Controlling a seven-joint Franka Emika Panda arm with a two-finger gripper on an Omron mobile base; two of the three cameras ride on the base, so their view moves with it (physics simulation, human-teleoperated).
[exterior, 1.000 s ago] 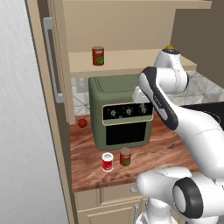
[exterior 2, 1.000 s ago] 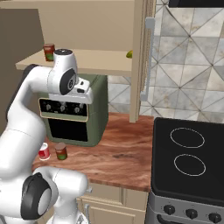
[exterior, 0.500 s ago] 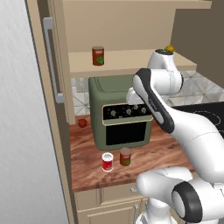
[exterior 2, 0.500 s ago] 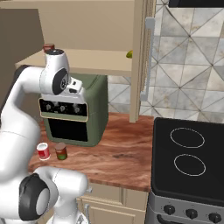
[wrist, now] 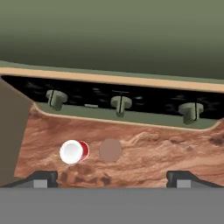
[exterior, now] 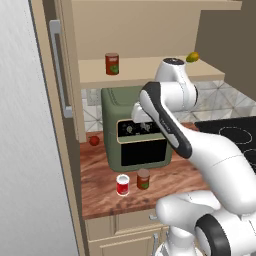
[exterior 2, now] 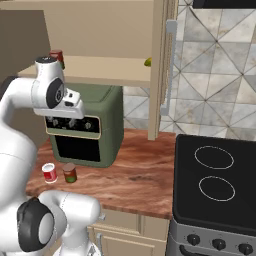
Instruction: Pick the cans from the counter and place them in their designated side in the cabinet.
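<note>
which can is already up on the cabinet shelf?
The brown-red can with a green label. The bright red can and a second brown-red can stand on the counter.

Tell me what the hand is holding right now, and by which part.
Nothing. The hand is open and empty, looking down past the oven at two cans standing on the counter.
</note>
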